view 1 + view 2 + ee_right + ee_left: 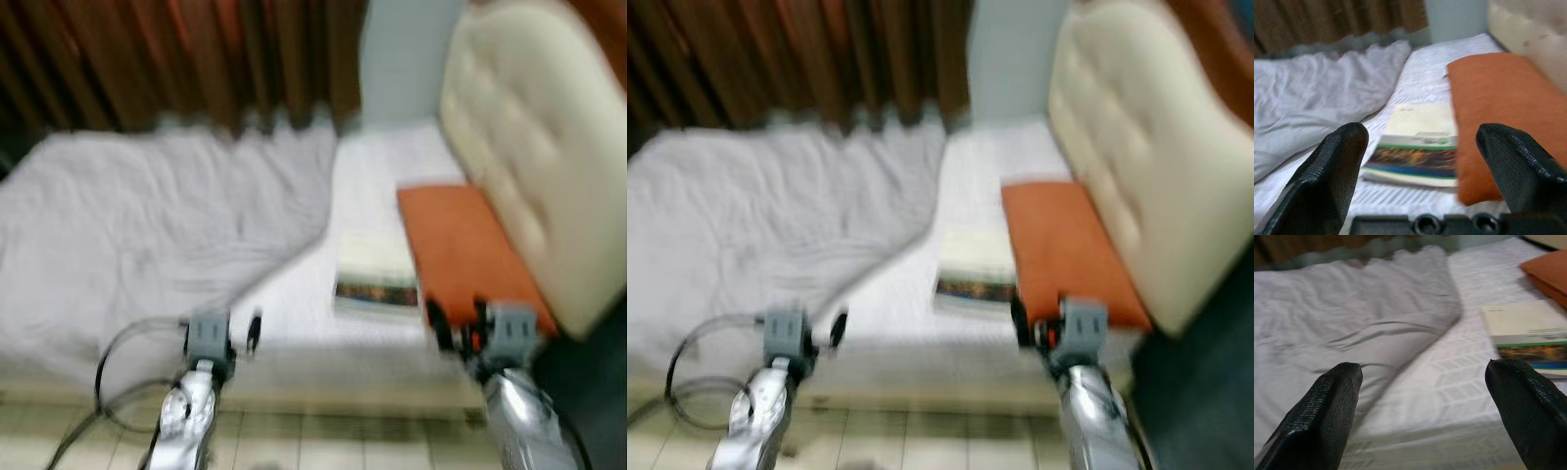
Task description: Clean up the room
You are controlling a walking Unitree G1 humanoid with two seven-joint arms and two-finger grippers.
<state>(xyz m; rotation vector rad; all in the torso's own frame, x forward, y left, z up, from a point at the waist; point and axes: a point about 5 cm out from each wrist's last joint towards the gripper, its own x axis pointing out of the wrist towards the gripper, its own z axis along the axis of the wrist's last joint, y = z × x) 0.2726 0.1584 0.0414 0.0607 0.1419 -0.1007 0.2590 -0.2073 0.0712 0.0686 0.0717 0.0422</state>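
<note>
Book [1418, 142] touches orange pillow [1498, 117] (right wrist view clearest).

A book [376, 272] lies flat on the white bed sheet [294, 294], its cream cover facing up and a colourful band along the near edge. An orange pillow [465, 250] lies just beside it, resting against the cream padded headboard [534, 147]. A rumpled pale grey duvet [147, 235] is bunched over the other side of the bed, its edge folded back near the book.
</note>
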